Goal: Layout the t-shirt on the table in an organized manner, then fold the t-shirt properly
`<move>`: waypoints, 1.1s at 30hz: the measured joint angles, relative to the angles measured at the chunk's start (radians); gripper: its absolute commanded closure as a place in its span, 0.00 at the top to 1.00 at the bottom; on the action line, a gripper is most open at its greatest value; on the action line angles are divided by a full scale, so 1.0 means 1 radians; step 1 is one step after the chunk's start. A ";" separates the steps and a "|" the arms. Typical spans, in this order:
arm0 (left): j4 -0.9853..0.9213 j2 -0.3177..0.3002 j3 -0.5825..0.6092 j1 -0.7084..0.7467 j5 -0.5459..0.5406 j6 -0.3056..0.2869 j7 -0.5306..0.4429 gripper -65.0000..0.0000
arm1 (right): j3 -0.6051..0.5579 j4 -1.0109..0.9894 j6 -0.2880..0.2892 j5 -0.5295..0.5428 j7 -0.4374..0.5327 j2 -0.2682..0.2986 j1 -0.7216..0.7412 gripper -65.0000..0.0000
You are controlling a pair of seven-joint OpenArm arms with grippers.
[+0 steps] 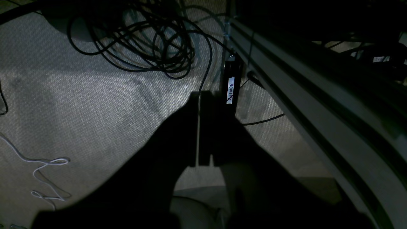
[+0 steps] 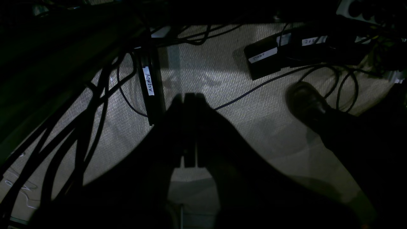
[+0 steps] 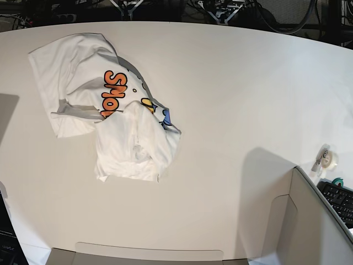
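- On the table (image 3: 231, 83), toward the left side of the base view, the t-shirt (image 3: 113, 110) lies crumpled and partly folded over on itself, with orange lettering showing in the middle of the heap and bits of blue and yellow print beside it.
- Only the ends of my arms appear in the base view, at the top edge beyond the table; the shirt lies untouched, with bare tabletop all round it.
- My left gripper (image 1: 203, 127) hangs below the table level over grey carpet (image 1: 79, 105); its dark fingers are pressed together with nothing between them.
- Beyond it, the left wrist view shows a tangle of black cables (image 1: 149, 41), a loose white cord (image 1: 41, 171), a black box with a white handwritten label (image 1: 230, 89), and a pale frame rail (image 1: 318, 117) running diagonally.
- My right gripper (image 2: 189, 127) likewise points at the carpet, fingers together and empty.
- Near it sit a labelled black box (image 2: 149, 86), two more labelled boxes (image 2: 264, 60), and a dark shoe (image 2: 308, 101).
- At the base view's right edge are a grey box corner (image 3: 314, 221), a roll of tape (image 3: 329, 160) and a keyboard (image 3: 339, 199).
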 measured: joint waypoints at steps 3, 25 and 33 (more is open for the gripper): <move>0.000 0.000 0.000 0.000 0.000 0.000 0.000 0.00 | 0.000 0.000 0.000 0.000 0.000 0.000 0.000 0.00; 0.000 0.000 0.000 0.000 0.000 0.000 0.001 0.00 | 0.000 0.077 0.000 0.000 -0.001 -0.002 -0.062 0.00; 0.000 0.000 0.000 0.000 0.000 0.000 0.000 0.00 | 0.004 0.082 0.000 0.000 0.000 -0.002 -0.062 0.00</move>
